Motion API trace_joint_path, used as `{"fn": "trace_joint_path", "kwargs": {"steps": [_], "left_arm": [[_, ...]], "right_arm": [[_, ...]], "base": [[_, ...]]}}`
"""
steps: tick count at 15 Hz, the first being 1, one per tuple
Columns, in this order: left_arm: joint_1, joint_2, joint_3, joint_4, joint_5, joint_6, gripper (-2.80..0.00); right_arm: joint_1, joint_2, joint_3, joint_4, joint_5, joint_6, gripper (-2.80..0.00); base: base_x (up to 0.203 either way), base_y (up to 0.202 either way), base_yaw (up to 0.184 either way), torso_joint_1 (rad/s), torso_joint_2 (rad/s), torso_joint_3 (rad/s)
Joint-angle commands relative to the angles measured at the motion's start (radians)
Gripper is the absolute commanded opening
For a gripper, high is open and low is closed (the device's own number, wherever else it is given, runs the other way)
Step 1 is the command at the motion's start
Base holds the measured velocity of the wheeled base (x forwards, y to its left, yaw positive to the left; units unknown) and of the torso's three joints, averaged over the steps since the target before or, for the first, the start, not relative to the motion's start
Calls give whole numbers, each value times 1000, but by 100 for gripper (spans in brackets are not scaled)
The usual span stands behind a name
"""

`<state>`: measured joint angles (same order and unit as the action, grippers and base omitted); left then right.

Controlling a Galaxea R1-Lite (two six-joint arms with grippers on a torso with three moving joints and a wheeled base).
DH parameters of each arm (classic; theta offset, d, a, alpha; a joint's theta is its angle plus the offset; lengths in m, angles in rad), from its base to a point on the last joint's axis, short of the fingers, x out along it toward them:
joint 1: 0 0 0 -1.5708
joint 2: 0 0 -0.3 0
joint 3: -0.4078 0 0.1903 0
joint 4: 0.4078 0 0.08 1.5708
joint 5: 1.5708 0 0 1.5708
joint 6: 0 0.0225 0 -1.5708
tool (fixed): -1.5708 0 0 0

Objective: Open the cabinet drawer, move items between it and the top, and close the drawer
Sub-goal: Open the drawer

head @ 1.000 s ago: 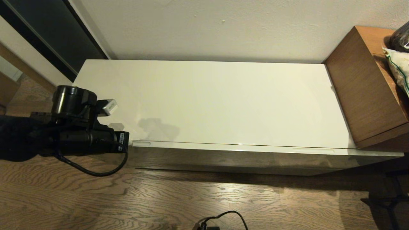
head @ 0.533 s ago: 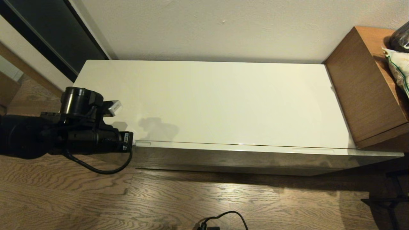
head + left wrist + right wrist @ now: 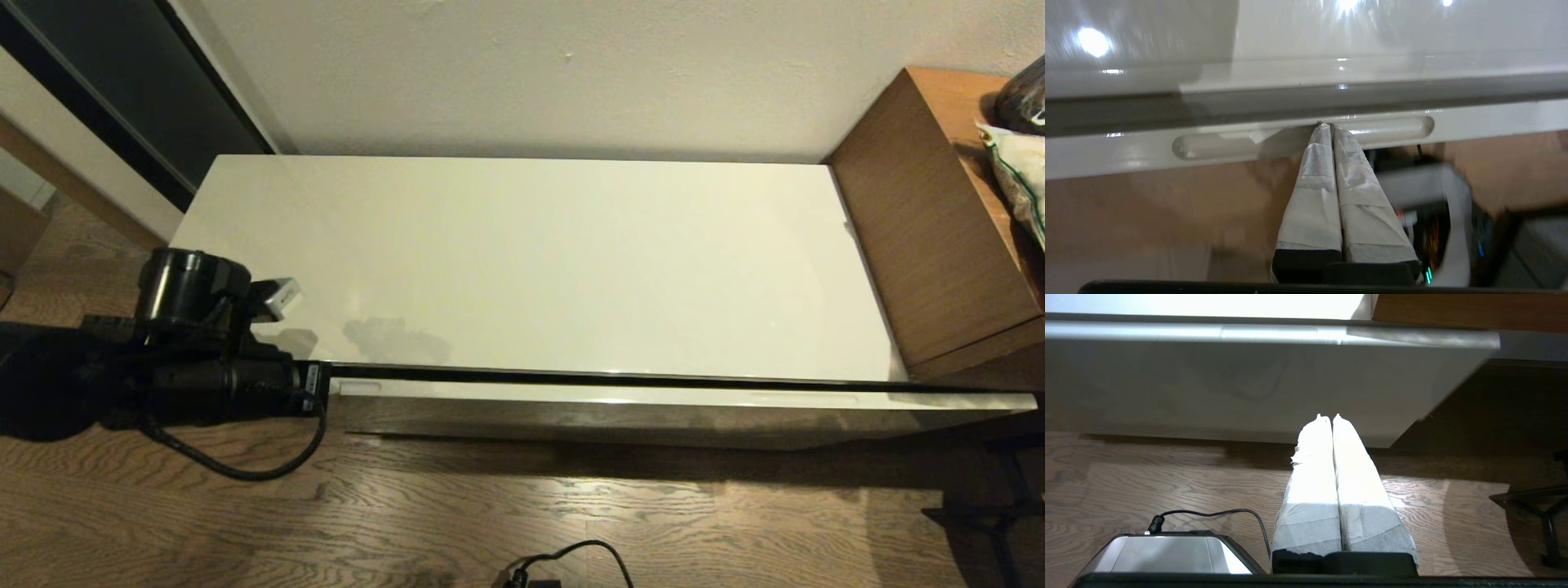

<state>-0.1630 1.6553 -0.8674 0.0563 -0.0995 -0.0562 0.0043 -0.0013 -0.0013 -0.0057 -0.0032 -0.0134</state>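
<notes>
The cabinet drawer [image 3: 620,395] stands slightly out from the low cabinet, with a thin dark gap along its whole length under the glossy cream top [image 3: 531,261]. My left gripper [image 3: 328,380] is at the drawer's left end. In the left wrist view it [image 3: 1326,124] is shut, its taped tips hooked into the long recessed groove [image 3: 1396,127] in the drawer's upper edge. My right gripper [image 3: 1327,416] hangs shut and empty, low before the drawer front [image 3: 1208,388] near its right end. The tissue packet and slippers are out of view; the top carries nothing.
A taller brown wooden unit [image 3: 922,229] adjoins the cabinet's right end, with bags [image 3: 1016,163] on it. A black cable [image 3: 571,555] lies on the wood floor in front. A black stand [image 3: 988,514] is at the far right, a dark doorway [image 3: 122,90] at the left.
The drawer has slid out a little toward me, opening a dark gap under the top. My left arm has drawn back with it.
</notes>
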Motion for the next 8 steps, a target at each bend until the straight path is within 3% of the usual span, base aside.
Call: {"fn": "trace_joint_path", "kwargs": {"steps": [1, 5, 8], "left_arm": [[-1, -67, 74, 67, -5, -3, -280], [-17, -204, 171, 149, -16, -50, -280], [-27, -369, 174, 278, -129, -128, -280]], "right_arm": [[0, 1, 0, 0, 0, 0, -280], [0, 1, 0, 0, 0, 0, -280], [0, 1, 0, 0, 0, 0, -280]], "base": [[0, 0, 0, 0, 0, 0], [0, 0, 0, 0, 0, 0], [0, 0, 0, 0, 0, 0]]}}
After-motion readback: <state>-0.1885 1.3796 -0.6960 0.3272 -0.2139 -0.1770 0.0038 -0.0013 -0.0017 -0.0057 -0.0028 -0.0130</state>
